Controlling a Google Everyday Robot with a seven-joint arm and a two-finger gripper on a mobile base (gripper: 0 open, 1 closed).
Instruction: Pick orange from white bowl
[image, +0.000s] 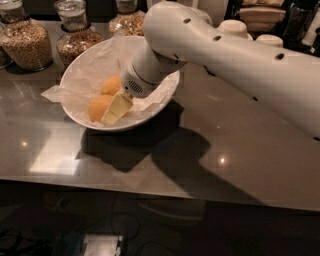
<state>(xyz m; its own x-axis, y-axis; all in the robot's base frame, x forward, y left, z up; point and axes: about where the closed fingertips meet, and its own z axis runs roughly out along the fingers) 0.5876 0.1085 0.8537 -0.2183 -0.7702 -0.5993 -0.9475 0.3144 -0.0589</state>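
Observation:
The white bowl (85, 60) is wide and shallow, lined with crumpled white paper, and sits on the grey counter at the left. Two oranges lie in it: one at the front (98, 106) and one behind it (111, 85). My gripper (116, 109) reaches down into the bowl from the right. Its pale tip rests against the right side of the front orange. My thick white arm (225, 55) crosses the view from the right and hides the bowl's back right part.
Glass jars of grains (25, 42) (75, 37) stand behind the bowl at the back left. Small upturned white bowls on plate stacks (235, 27) are at the back right. The counter's front edge (150, 192) runs across the lower view.

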